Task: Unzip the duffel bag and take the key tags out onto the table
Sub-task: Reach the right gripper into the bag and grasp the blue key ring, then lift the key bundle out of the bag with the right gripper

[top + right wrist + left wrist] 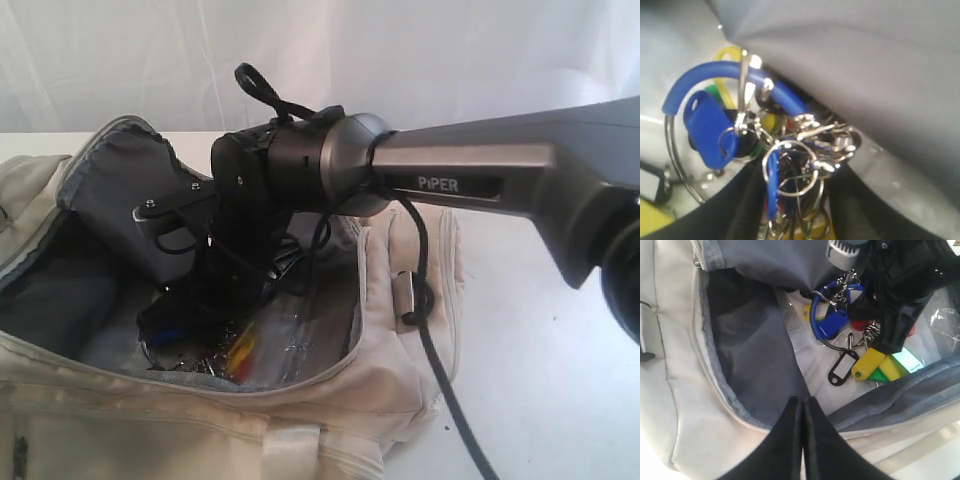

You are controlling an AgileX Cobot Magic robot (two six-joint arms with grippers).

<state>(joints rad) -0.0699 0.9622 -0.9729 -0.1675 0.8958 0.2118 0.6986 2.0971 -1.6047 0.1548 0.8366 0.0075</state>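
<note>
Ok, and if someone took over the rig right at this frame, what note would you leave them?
Grippers: the left gripper is shut with nothing visible between its jaws, over the open zipper edge of the duffel bag. The right gripper is down inside the bag, jaws either side of the metal rings; a firm grip is not confirmed.
Things: the key tags are inside the bag.
Done: bag unzipped and open.
Left: secure the bunch, lift it out, set it on the table.
</note>
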